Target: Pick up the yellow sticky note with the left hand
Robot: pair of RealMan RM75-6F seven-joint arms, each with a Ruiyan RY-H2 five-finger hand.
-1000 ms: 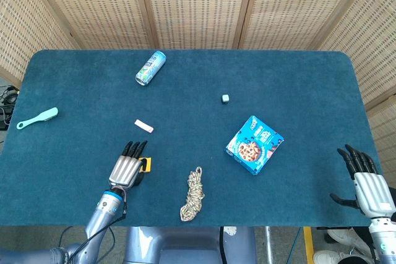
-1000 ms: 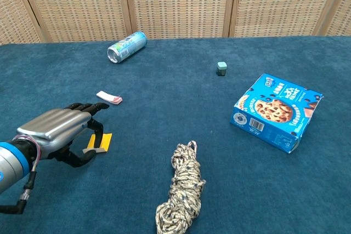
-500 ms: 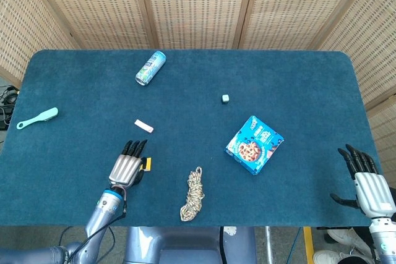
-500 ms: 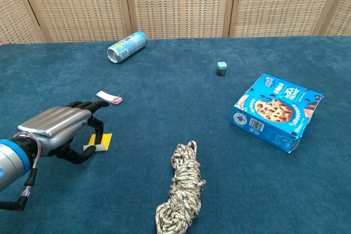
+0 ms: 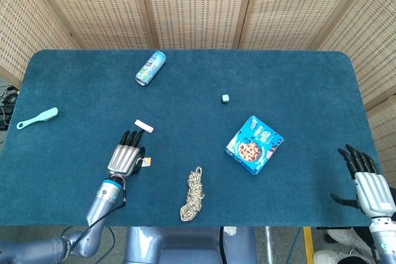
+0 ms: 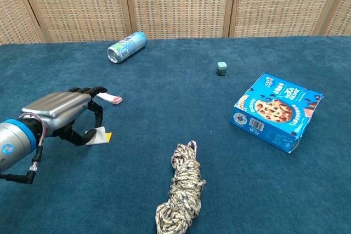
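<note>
Matt blue cloth worktop [image 5: 297,78] in front of woven cane screens [image 5: 192,4] in wooden frames.
The left hand [image 6: 57,114] has a brushed silver metal back and black fingers [image 6: 88,90]; the can [image 5: 150,67] is shiny metal, the cookie box [image 6: 277,112] glossy card, the rope [image 6: 181,194] rough fibre.

Head view overhead; chest view low, closer; both share table [image 5: 185,78].

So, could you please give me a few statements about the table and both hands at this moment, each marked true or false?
1. The left hand pinches the yellow sticky note. True.
2. The blue cookie box sits left of the coiled rope. False: it lies to the rope's right.
3. The drink can lies on its side. True.
4. The right hand holds the small grey-green cube. False: it is empty at the table's edge, fingers apart.
5. The teal brush touches the can. False: they lie well apart.
</note>
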